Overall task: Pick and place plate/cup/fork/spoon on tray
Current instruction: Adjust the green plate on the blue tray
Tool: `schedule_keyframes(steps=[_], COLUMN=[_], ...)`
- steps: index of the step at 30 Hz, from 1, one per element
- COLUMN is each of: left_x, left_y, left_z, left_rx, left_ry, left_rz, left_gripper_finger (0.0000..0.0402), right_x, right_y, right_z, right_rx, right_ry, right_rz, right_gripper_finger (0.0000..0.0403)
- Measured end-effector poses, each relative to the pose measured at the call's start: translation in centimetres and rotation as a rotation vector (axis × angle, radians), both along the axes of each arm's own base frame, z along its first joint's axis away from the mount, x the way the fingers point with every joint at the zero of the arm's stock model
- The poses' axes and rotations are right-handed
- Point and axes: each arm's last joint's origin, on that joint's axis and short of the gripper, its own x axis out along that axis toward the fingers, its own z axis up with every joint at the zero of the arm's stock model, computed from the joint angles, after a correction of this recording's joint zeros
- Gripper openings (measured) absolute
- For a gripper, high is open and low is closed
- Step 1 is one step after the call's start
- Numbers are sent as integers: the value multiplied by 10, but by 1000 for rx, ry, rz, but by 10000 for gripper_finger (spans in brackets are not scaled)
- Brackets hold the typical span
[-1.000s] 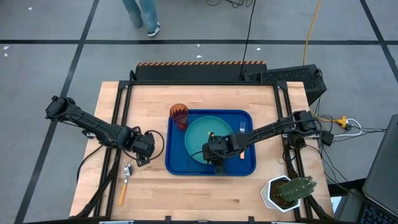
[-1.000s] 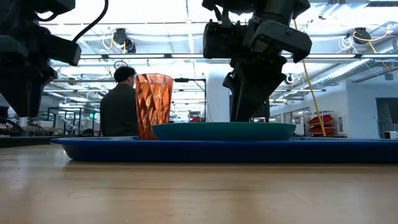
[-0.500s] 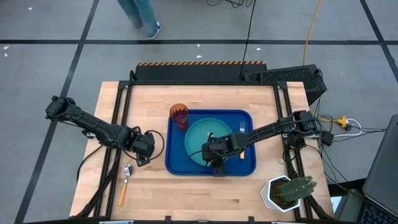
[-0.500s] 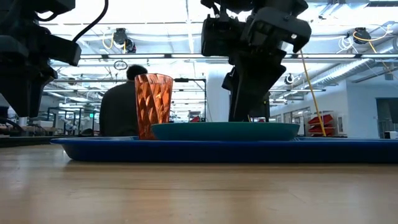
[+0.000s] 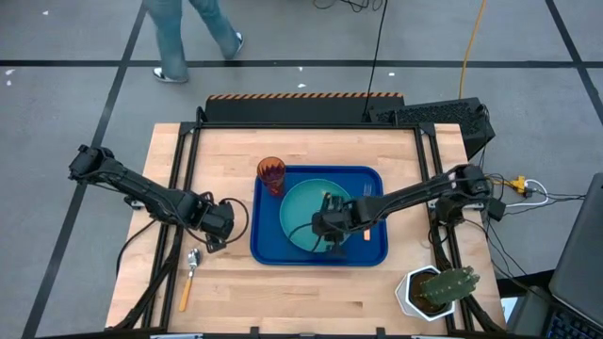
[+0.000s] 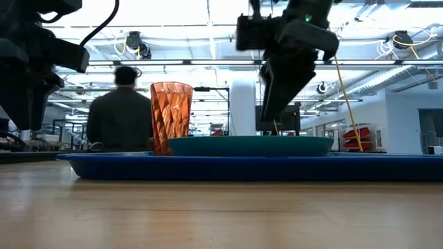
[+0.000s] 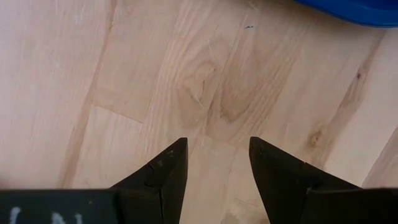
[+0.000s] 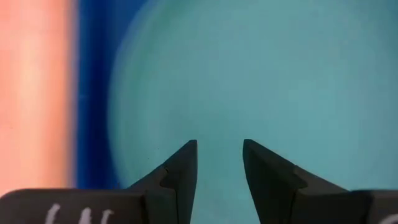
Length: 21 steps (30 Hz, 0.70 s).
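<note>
The teal plate (image 5: pixel 303 209) lies flat in the blue tray (image 5: pixel 377 252); it also shows in the right wrist view (image 8: pixel 261 81). The amber cup (image 5: pixel 271 174) stands upright at the tray's far left corner. The fork (image 5: pixel 366 194) lies in the tray right of the plate, partly under my right arm. The orange-handled spoon (image 5: pixel 189 273) lies on the table near the front left. My right gripper (image 8: pixel 219 155) hangs open above the plate, clear of it (image 6: pixel 267 124). My left gripper (image 7: pixel 217 158) stands open over bare wood left of the tray (image 5: pixel 219 226).
A white pot with a cactus (image 5: pixel 435 290) stands at the table's near right corner. A person (image 6: pixel 118 117) moves in the room behind the table. Bare wood lies between the tray and the spoon.
My right gripper has risen from the plate's near part and tipped a little, moving slightly toward the far edge, its fingers as far apart as before. The plate stays flat in the tray. The person behind the table has walked on.
</note>
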Motion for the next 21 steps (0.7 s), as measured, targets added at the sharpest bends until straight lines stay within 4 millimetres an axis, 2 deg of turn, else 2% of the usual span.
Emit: schedule_keyframes(steps=[4, 7, 11, 16, 18, 21], left_x=[0, 0, 0, 0, 0, 0], left_y=[0, 0, 0, 0, 0, 0], left_z=[0, 0, 0, 0, 0, 0], left_rx=[0, 0, 6, 7, 7, 7], left_ry=[0, 0, -4, -4, -4, -4], left_rz=[0, 0, 2, 6, 5, 5], left_gripper_finger=[175, 175, 175, 175, 175, 175], right_x=[-16, -27, -38, -52, -58, -64], right_y=[-14, -32, -59, -91, -100, -111], right_z=[24, 29, 6, -25, -25, -14], right_rx=[-179, -292, -332, -257, -250, -247], right_ry=[-28, 21, 110, 178, 182, 131], right_rz=[-138, -254, -317, -372, -396, -414], right_gripper_finger=[121, 121, 121, 121, 121, 121])
